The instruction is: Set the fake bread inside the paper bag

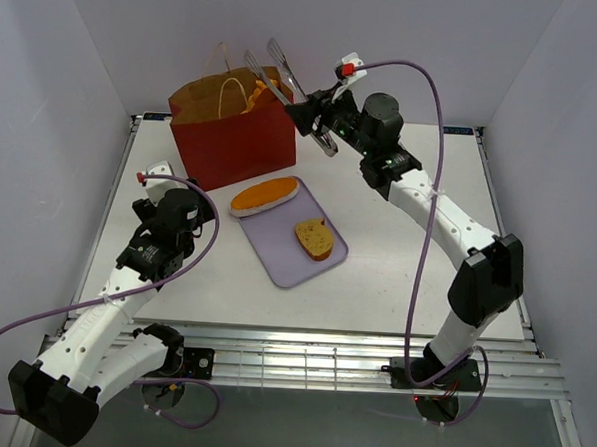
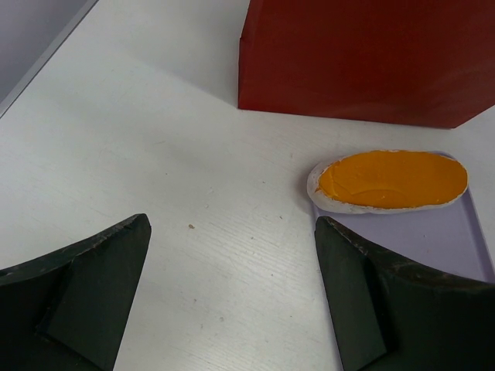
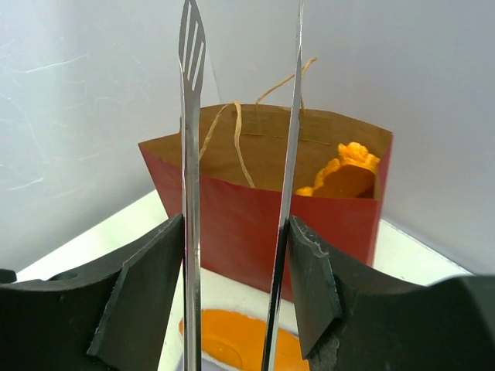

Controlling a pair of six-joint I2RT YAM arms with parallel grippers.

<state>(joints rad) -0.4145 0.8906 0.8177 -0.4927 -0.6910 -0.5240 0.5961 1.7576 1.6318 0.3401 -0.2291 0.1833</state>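
The red paper bag stands upright at the back, also in the left wrist view and the right wrist view. An orange bread piece pokes up inside it. An orange loaf lies on the tray's far edge. A brown-crusted slice lies on the tray. My right gripper is shut on the metal tongs, whose empty tips spread apart above the bag. My left gripper is open and empty, well above the table left of the loaf.
The lavender tray lies in front of the bag. The bag's thin loop handles stand up by the tongs. White walls close in the table on three sides.
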